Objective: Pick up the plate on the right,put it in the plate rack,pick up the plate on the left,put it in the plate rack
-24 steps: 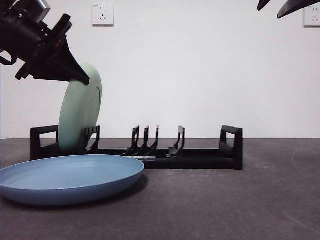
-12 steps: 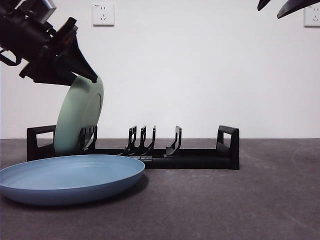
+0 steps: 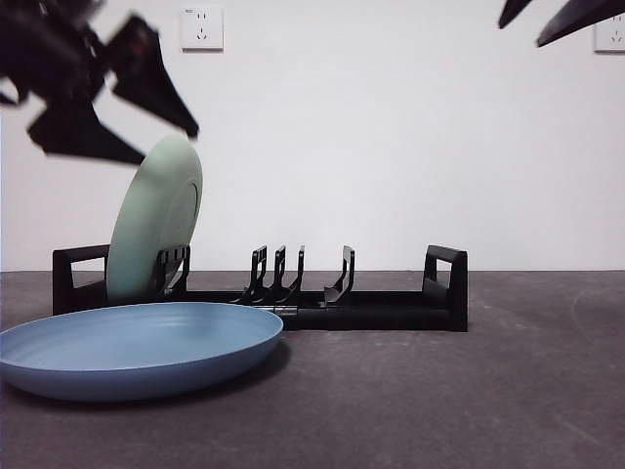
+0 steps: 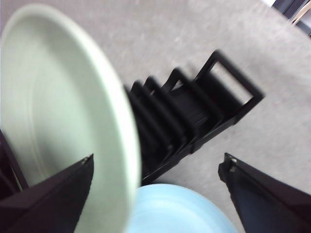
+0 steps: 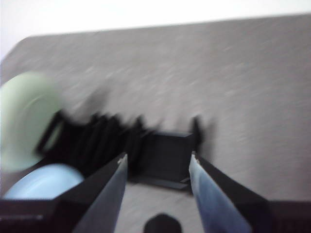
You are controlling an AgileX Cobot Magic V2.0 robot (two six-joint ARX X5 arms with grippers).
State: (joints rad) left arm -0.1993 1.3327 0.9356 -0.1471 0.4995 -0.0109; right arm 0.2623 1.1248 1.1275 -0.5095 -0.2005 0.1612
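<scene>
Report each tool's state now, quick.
Left tool: open, holding nothing, above the green plate.
Right tool: open, empty, starting to move.

We see a dark grey, speckled tabletop (image 3: 469, 401) running level across the front view to a plain white wall (image 3: 391, 147). Two white plastic wall sockets are fixed high on that wall: one (image 3: 201, 28) near the upper left, its slots facing us, and a second (image 3: 609, 33) cut off by the right edge of the frame. From the right wrist view, we see the same grey tabletop (image 5: 243, 77) reaching back to a pale, bright strip of wall (image 5: 146, 12), the picture blurred.
</scene>
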